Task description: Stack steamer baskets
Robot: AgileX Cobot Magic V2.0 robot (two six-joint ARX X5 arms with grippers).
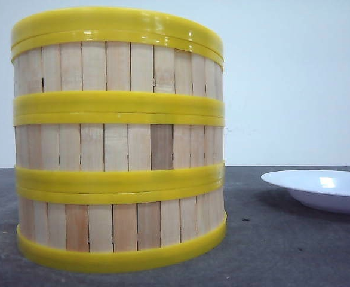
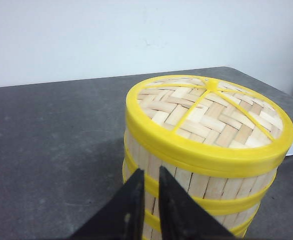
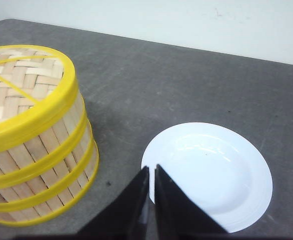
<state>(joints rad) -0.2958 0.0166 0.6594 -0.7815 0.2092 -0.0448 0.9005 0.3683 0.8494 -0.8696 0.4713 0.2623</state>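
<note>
Three stacked steamer baskets (image 1: 118, 140), one white plate (image 1: 324, 188) beside; both jaws together.

The baskets (image 1: 118, 140) have walls of pale wooden slats, unvarnished and matt, with visible grain and a few darker strips mixed in. Their rims are yellow plastic, smooth and fairly glossy, catching little highlights along the top edge. On top of the stack the lid (image 2: 209, 112) is woven flat bamboo strips, dry-looking and matt, set in the same shiny yellow plastic with plastic ribs crossing it. The plate (image 3: 209, 175) on the right is white, smooth and glossy, could be ceramic or plastic, can't tell. The table (image 3: 186, 80) is dark grey, matt and slightly rough, speckled. Both grippers' fingers (image 2: 131, 210) (image 3: 174, 210) look like matt black plastic.
</note>
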